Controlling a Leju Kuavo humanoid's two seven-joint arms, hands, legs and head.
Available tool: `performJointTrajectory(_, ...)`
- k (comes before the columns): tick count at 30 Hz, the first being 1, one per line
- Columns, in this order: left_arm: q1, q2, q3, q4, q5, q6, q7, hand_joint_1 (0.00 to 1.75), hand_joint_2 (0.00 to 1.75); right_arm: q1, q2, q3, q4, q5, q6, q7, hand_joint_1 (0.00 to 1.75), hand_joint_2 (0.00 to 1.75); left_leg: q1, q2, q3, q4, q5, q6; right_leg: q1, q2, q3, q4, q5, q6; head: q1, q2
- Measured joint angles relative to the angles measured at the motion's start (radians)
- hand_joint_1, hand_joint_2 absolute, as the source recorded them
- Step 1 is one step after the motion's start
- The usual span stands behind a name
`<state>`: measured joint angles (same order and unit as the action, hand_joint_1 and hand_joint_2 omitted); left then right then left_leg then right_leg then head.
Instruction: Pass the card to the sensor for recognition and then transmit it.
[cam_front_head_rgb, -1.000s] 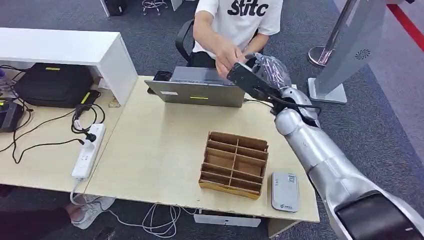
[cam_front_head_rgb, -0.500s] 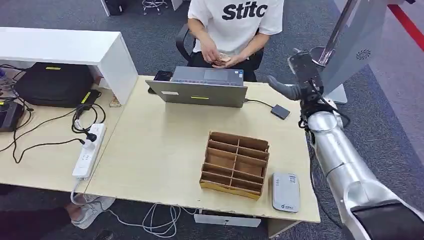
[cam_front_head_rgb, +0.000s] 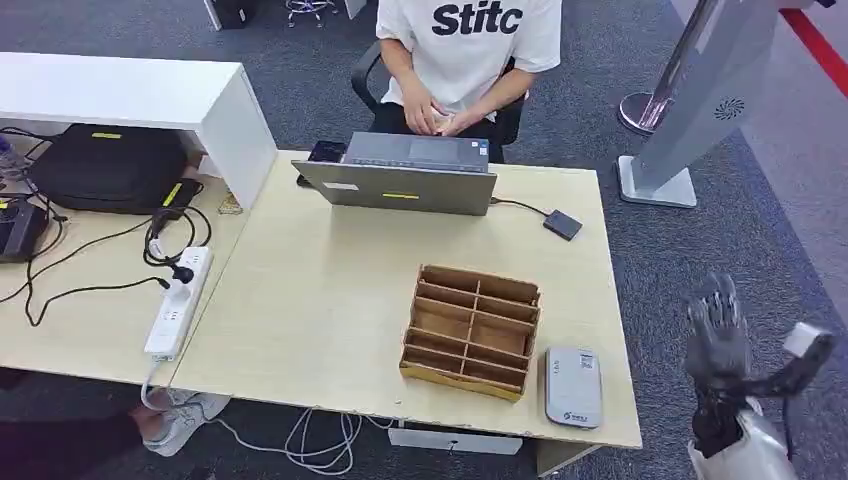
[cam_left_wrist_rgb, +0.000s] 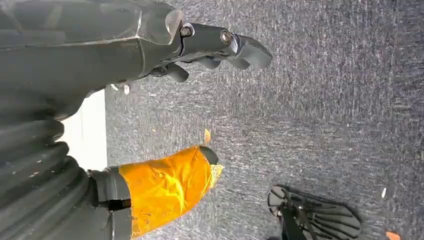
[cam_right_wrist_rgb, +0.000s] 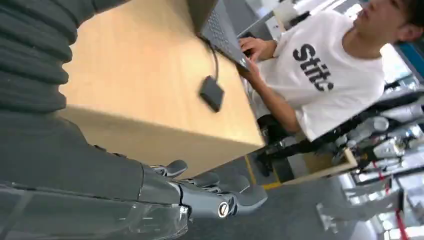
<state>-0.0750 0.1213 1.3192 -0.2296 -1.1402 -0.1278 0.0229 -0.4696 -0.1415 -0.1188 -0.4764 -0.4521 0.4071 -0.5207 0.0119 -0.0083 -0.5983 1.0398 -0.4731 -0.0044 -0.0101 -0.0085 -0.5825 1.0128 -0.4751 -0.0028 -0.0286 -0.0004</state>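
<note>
So the right hand (cam_front_head_rgb: 717, 338) has dropped from up by the laptop (cam_front_head_rgb: 400, 175) to beside the table's (cam_front_head_rgb: 320, 290) near right corner, fingers spread, nothing in it. The person (cam_front_head_rgb: 470, 60) across has hands together; can't spot the card. Reader (cam_front_head_rgb: 571, 385) sits right of the cardboard organizer (cam_front_head_rgb: 470, 330).

Left wrist: left hand (cam_left_wrist_rgb: 210, 50) hangs over grey carpet (cam_left_wrist_rgb: 325, 100), fingers loosely curled, empty.

Right wrist: fingers (cam_right_wrist_rgb: 220, 192) apart, off the table edge. I'd retract slow, clear of it.

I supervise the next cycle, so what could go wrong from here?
1. The right hand hangs off the table's right edge, close beside it; swinging back in, it could clip the edge or the grey reader near that corner.
2. A cable runs from the laptop to a small black box; a reach toward the person could snag it.
</note>
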Motion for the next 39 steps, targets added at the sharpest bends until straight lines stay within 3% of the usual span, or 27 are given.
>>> performJointTrajectory(6, 0.008, -0.007, 0.039, 0.000, 0.038, 0.030, -0.001, 0.00, 1.75, 0.233, -0.001, -0.203, 0.112, -0.136, -0.007, 0.082, 0.00, 1.75, 0.000, -0.003, 0.000, 0.000, -0.003, 0.002, 0.000, -0.003, 0.002, 0.000, -0.004, 0.001, 0.000, 0.000)
performJointTrajectory(10, 0.016, -0.013, 0.063, 0.000, 0.055, 0.040, 0.006, 0.00, 1.75, 0.355, 0.014, -0.277, 0.184, -0.144, -0.091, 0.167, 0.00, 1.75, 0.000, -0.002, 0.001, -0.001, -0.005, 0.000, 0.000, -0.002, 0.002, 0.000, -0.006, 0.001, 0.000, 0.000)
performJointTrajectory(12, 0.018, -0.016, 0.072, 0.000, 0.060, 0.044, 0.008, 0.00, 1.75, 0.393, 0.029, -0.303, 0.219, -0.144, -0.196, 0.262, 0.00, 1.75, 0.000, -0.002, 0.001, -0.001, -0.005, 0.000, 0.000, -0.001, 0.002, 0.000, -0.006, 0.001, 0.000, 0.000)
performJointTrajectory(13, 0.018, -0.016, 0.074, 0.000, 0.057, 0.046, 0.016, 0.00, 1.75, 0.410, 0.038, -0.316, 0.234, -0.144, -0.287, 0.344, 0.00, 1.75, 0.000, -0.001, 0.001, -0.001, -0.005, -0.001, 0.000, -0.001, 0.002, 0.000, -0.006, 0.001, 0.000, 0.000)
performJointTrajectory(14, 0.018, -0.016, 0.074, 0.000, 0.046, 0.050, 0.026, 0.00, 1.75, 0.416, 0.049, -0.325, 0.246, -0.133, -0.389, 0.431, 0.00, 1.75, 0.000, 0.000, 0.001, -0.001, -0.005, -0.001, 0.000, 0.000, 0.002, 0.000, -0.006, 0.001, 0.001, 0.000)
performJointTrajectory(15, 0.018, -0.016, 0.074, 0.000, 0.039, 0.051, 0.035, 0.00, 1.75, 0.420, 0.061, -0.327, 0.258, -0.109, -0.556, 0.550, 0.00, 1.75, 0.000, 0.000, 0.002, -0.001, -0.005, -0.001, 0.000, 0.000, 0.002, 0.000, -0.006, 0.001, 0.000, 0.000)
performJointTrajectory(16, 0.016, -0.015, 0.074, 0.000, 0.035, 0.051, 0.038, 0.00, 1.75, 0.426, 0.076, -0.327, 0.264, -0.096, -0.669, 0.610, 0.00, 1.75, 0.000, 0.000, 0.002, -0.001, -0.005, -0.001, 0.000, 0.000, 0.002, 0.000, -0.006, 0.001, 0.000, 0.000)
performJointTrajectory(17, 0.016, -0.015, 0.074, 0.000, 0.032, 0.051, 0.038, 0.00, 0.00, 0.434, 0.088, -0.328, 0.265, -0.092, -0.740, 0.616, 0.00, 1.75, 0.000, 0.000, 0.002, -0.001, -0.005, -0.001, 0.000, 0.000, 0.002, 0.000, -0.006, 0.001, 0.000, 0.000)
performJointTrajectory(18, 0.016, -0.015, 0.074, 0.000, 0.032, 0.051, 0.037, 0.00, 0.00, 0.438, 0.105, -0.328, 0.265, -0.087, -0.771, 0.599, 0.00, 1.75, 0.000, 0.001, 0.002, -0.001, -0.005, -0.001, 0.000, 0.001, 0.002, 0.001, -0.006, 0.001, 0.000, 0.000)
performJointTrajectory(20, 0.015, -0.015, 0.074, 0.000, 0.022, 0.050, 0.031, 0.00, 0.00, 0.443, 0.113, -0.313, 0.266, 0.004, -0.659, 0.548, 0.00, 1.75, 0.000, 0.005, 0.002, -0.002, -0.005, -0.001, 0.000, 0.004, 0.002, 0.001, -0.005, -0.001, -0.001, 0.000)
performJointTrajectory(21, 0.014, -0.014, 0.074, 0.000, 0.012, 0.050, 0.026, 0.00, 0.00, 0.443, 0.113, -0.273, 0.267, 0.110, -0.591, 0.509, 0.00, 1.75, 0.000, 0.007, 0.003, -0.002, -0.005, -0.001, 0.000, 0.005, 0.002, 0.001, -0.005, -0.001, 0.000, 0.000)
performJointTrajectory(22, 0.013, -0.013, 0.073, 0.000, 0.005, 0.050, 0.024, 0.00, 0.00, 0.441, 0.111, -0.229, 0.267, 0.206, -0.541, 0.464, 0.51, 1.75, 0.000, 0.007, 0.003, -0.001, -0.005, -0.001, 0.000, 0.006, 0.002, 0.001, -0.005, 0.000, 0.000, 0.000)
performJointTrajectory(23, 0.012, -0.012, 0.072, 0.000, -0.001, 0.050, 0.023, 0.31, 0.00, 0.436, 0.108, -0.187, 0.267, 0.263, -0.512, 0.426, 1.75, 1.75, 0.000, 0.007, 0.004, -0.001, -0.005, -0.001, 0.000, 0.006, 0.002, 0.000, -0.005, 0.000, 0.000, 0.000)
performJointTrajectory(24, 0.011, -0.010, 0.071, 0.000, -0.004, 0.050, 0.021, 1.54, 0.00, 0.433, 0.107, -0.147, 0.268, 0.292, -0.485, 0.390, 1.75, 1.75, -0.001, 0.007, 0.005, -0.001, -0.005, 0.000, 0.000, 0.005, 0.003, 0.000, -0.004, 0.000, 0.000, 0.000)
performJointTrajectory(25, 0.011, -0.009, 0.071, 0.000, -0.008, 0.050, 0.021, 1.75, 1.75, 0.426, 0.107, -0.116, 0.268, 0.311, -0.457, 0.358, 1.75, 1.75, -0.001, 0.007, 0.004, -0.001, -0.004, 0.000, 0.000, 0.005, 0.003, 0.000, -0.004, 0.000, 0.000, 0.000)
performJointTrajectory(28, 0.010, -0.003, 0.066, 0.000, -0.023, 0.027, 0.026, 1.75, 1.75, 0.408, 0.107, -0.019, 0.268, 0.424, -0.428, 0.337, 1.75, 1.75, -0.001, 0.007, 0.004, -0.001, -0.004, 0.000, 0.000, 0.005, 0.003, 0.000, -0.003, 0.000, 0.000, 0.000)
performJointTrajectory(31, 0.006, 0.002, 0.061, 0.000, -0.031, -0.010, 0.028, 1.75, 1.75, 0.395, 0.107, 0.086, 0.272, 0.529, -0.371, 0.386, 1.75, 1.75, -0.001, 0.007, 0.005, -0.001, -0.004, 0.000, 0.000, 0.005, 0.003, 0.000, -0.003, 0.000, 0.000, 0.000)
performJointTrajectory(33, 0.005, 0.006, 0.058, 0.000, -0.034, -0.022, 0.028, 1.75, 1.75, 0.398, 0.109, 0.140, 0.279, 0.532, -0.343, 0.436, 1.75, 1.75, -0.001, 0.007, 0.005, -0.001, -0.004, 0.000, 0.000, 0.005, 0.003, 0.000, -0.003, 0.000, 0.000, 0.000)
performJointTrajectory(36, 0.006, 0.012, 0.054, 0.000, -0.037, -0.023, 0.028, 1.75, 1.75, 0.416, 0.109, 0.168, 0.289, 0.499, -0.356, 0.507, 1.75, 1.75, -0.001, 0.006, 0.004, -0.001, -0.004, 0.000, 0.000, 0.004, 0.003, 0.000, -0.004, 0.000, 0.000, 0.000)
performJointTrajectory(39, 0.006, 0.013, 0.054, 0.000, -0.029, -0.023, 0.023, 1.75, 1.75, 0.430, 0.109, 0.168, 0.296, 0.449, -0.414, 0.602, 1.75, 1.75, -0.001, 0.007, 0.004, -0.001, -0.004, 0.000, 0.000, 0.006, 0.003, 0.000, -0.004, 0.000, 0.000, 0.000)
